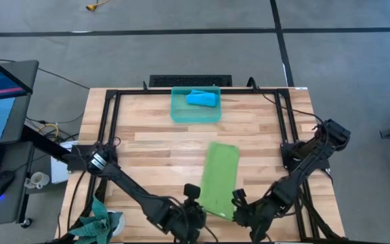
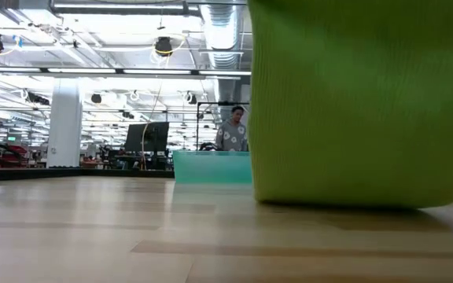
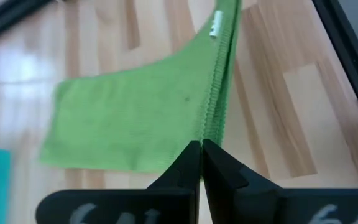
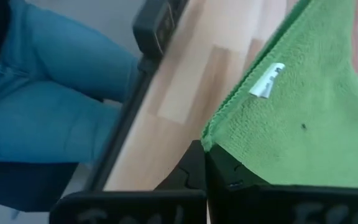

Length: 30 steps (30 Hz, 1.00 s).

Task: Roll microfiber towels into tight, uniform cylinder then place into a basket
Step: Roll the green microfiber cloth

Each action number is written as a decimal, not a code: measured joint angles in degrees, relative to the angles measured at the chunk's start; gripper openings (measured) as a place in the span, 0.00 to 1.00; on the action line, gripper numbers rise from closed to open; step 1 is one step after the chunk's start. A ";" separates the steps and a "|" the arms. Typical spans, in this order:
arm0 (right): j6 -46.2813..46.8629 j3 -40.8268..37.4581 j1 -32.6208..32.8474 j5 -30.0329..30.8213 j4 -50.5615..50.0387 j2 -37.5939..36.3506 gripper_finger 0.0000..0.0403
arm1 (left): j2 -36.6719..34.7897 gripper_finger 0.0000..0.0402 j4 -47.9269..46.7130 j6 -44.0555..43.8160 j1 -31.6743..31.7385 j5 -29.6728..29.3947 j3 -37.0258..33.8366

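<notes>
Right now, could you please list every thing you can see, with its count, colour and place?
green towel: one, lime, folded long on the table, near end lifted by both pincers
blue towel: one, sky blue, rolled, inside the basket
basket: one, translucent teal, far middle of the table
table: one, light wood
people: two, one standing far behind the table, one in blue trousers close by its near edge
left pincer: shut on the green towel's edge
right pincer: shut on the green towel's corner

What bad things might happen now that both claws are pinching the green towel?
1. Each claw, left claw and right claw, seems to hold only a thin bit of the green towel's edge, so it might slip free.
2. The towel is lifted at one end; uneven pulling could make a crooked, loose roll.
3. The basket already holds the blue towel, so room may be tight.
</notes>
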 joint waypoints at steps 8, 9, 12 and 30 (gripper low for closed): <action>1.09 4.98 0.01 4.37 -8.84 -0.02 0.02 | -0.04 0.00 -6.50 2.16 -0.92 -6.32 5.38; 1.86 5.25 -0.20 5.82 -11.23 -0.02 0.02 | -0.07 0.00 -6.80 2.65 -0.64 -7.50 5.45; 4.76 5.42 -0.71 10.60 -18.46 -0.02 0.02 | -0.07 0.00 -9.00 3.20 1.11 -9.49 5.41; 24.04 -1.26 -8.84 18.92 -35.77 0.02 0.02 | 0.15 0.00 -2.80 8.66 16.91 -10.47 -2.95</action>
